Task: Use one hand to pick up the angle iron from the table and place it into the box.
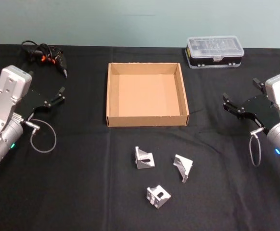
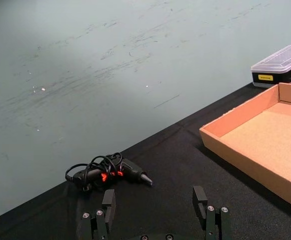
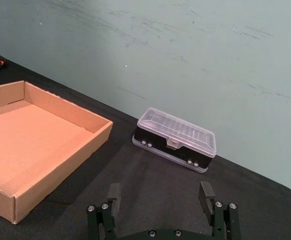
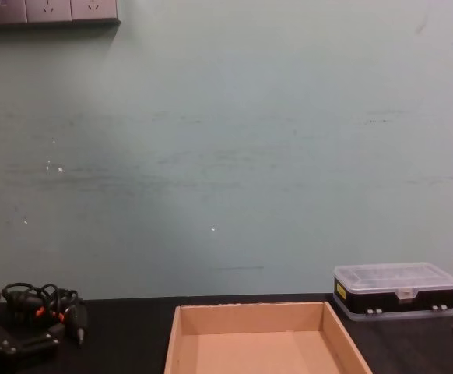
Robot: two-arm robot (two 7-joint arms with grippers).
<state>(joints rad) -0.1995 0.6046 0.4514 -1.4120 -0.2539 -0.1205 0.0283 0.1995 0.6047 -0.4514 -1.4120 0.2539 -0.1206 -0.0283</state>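
Note:
Three silver angle irons lie on the black table (image 1: 82, 192) in front of the box: one on the left (image 1: 144, 158), one on the right (image 1: 183, 167) and one nearest me (image 1: 158, 196). The tan cardboard box (image 1: 147, 119) sits at the table's middle with nothing inside; it also appears in the chest view (image 4: 265, 339). My left gripper (image 1: 44, 83) (image 2: 155, 200) hovers open at the table's left, far from the irons. At the right my right gripper (image 1: 241, 92) (image 3: 160, 197) hangs open, holding nothing.
A clear-lidded plastic case (image 1: 215, 51) (image 3: 175, 139) stands at the back right, beyond the box. A black glue gun with a coiled cord (image 1: 48, 55) (image 2: 108, 171) lies at the back left. A pale green wall rises behind the table.

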